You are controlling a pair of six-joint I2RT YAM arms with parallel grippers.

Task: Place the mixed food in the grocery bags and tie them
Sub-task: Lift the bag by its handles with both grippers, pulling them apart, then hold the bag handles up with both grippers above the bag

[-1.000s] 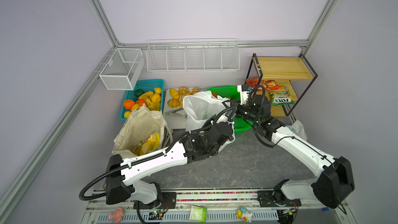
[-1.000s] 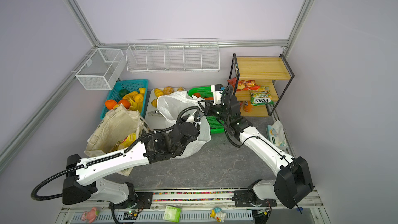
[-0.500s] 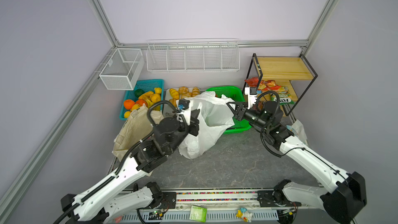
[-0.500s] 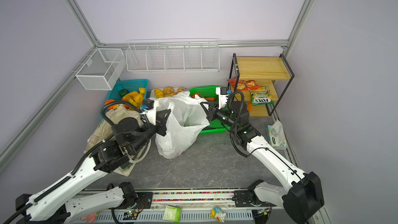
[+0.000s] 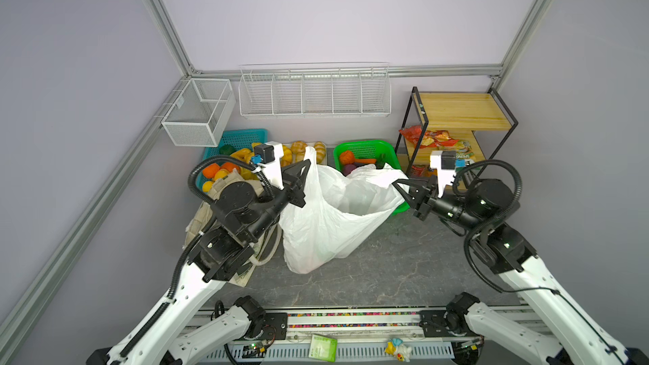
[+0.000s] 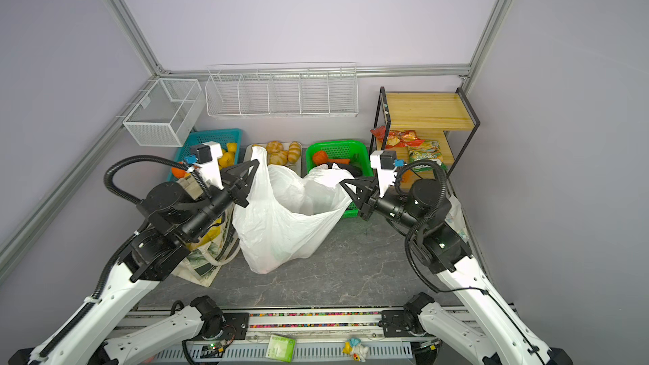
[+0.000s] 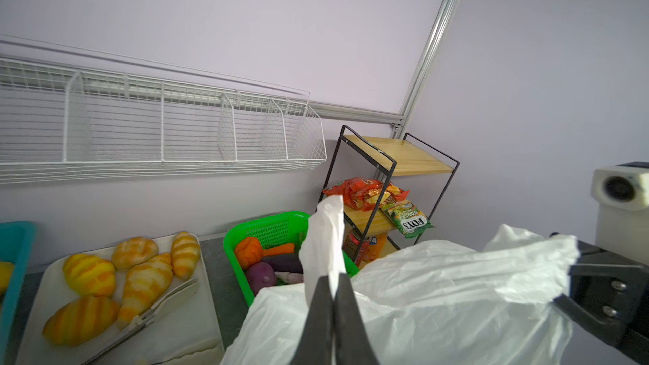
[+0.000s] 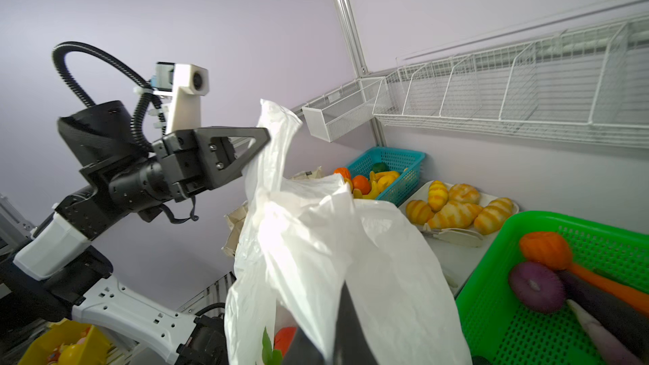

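Pinching one handle each, your left gripper [image 5: 306, 167] and right gripper [image 5: 397, 183] are clamped tight on the thin crinkly white plastic bag [image 5: 326, 229], which sags between them onto the grey marbled tabletop [image 5: 386, 268]. Its mouth stretches straight across, so tying likely means drawing both handles inward equally.

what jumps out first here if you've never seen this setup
The white plastic bag in the middle of the table is stretched open between the two arms. The left gripper and the right gripper each pinch one side of its top in shut jaws. Behind it sits a green basket of toy vegetables, and a cream canvas tote slumps beside the left arm.
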